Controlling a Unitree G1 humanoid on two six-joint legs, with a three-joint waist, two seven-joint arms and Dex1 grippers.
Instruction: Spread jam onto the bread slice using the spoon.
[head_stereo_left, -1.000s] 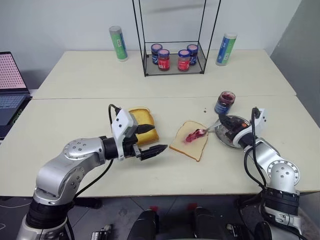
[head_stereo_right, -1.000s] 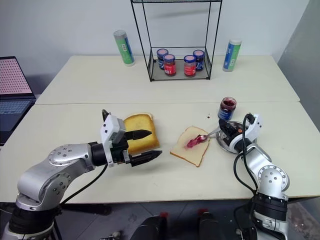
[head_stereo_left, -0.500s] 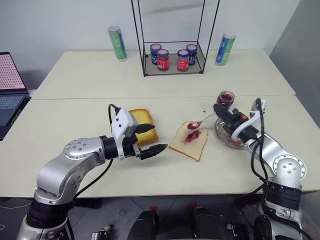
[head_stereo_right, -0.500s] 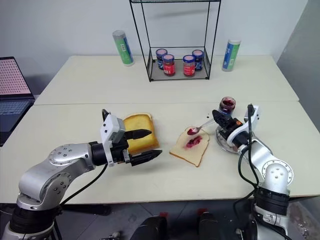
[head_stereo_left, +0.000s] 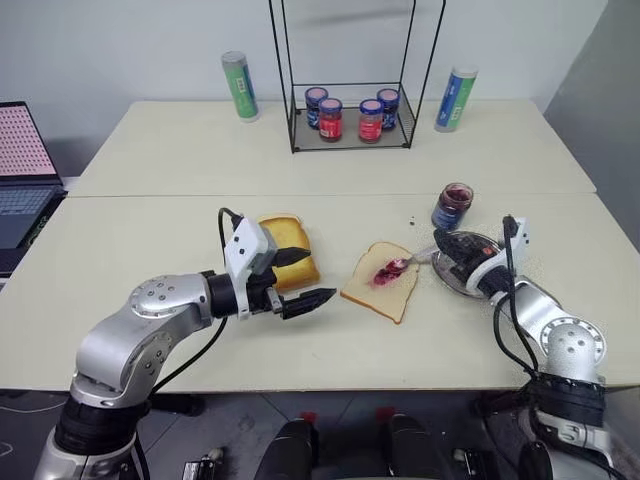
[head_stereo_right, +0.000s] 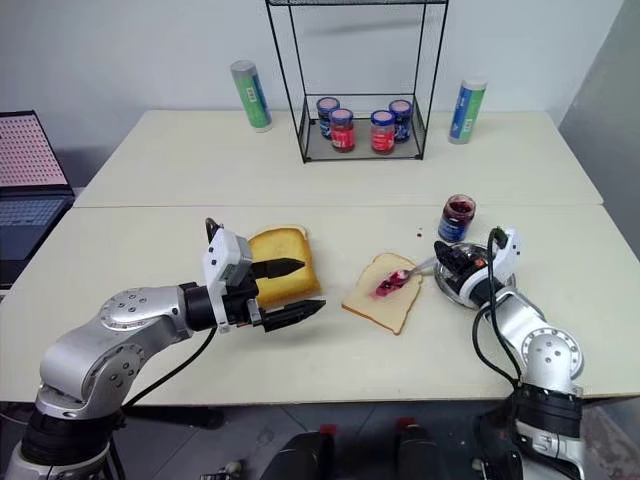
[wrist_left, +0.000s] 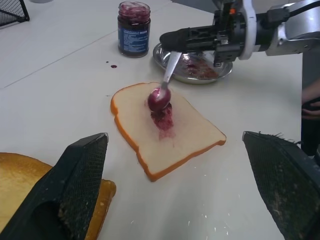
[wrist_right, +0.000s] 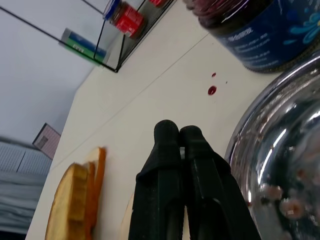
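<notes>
Left wrist view showed the right gripper (wrist_left: 170, 39) reaching in low over the dish (wrist_left: 200, 67), its fingers pressed together on the handle of the spoon (wrist_left: 165, 85). That arm was bent at the elbow, forearm angled across the worktop (head_stereo_left: 150, 240) toward the robot's left, the gripper nearly level. The spoon slanted down from the fingertips, and its bowl rested on the jam (wrist_left: 162, 112) smeared at the centre of the bread (wrist_left: 167, 127). The jar (wrist_left: 133, 28) stood just beyond the right fingers, beside the dish.

The left gripper (head_stereo_left: 300, 278) was held above the worktop with its fingers (wrist_left: 80, 185) spread wide and nothing between them, forearm pointing toward the bread. The slice lay ahead of those fingertips, apart from them; the toast stack (head_stereo_left: 288, 250) sat just behind and beside them.
</notes>
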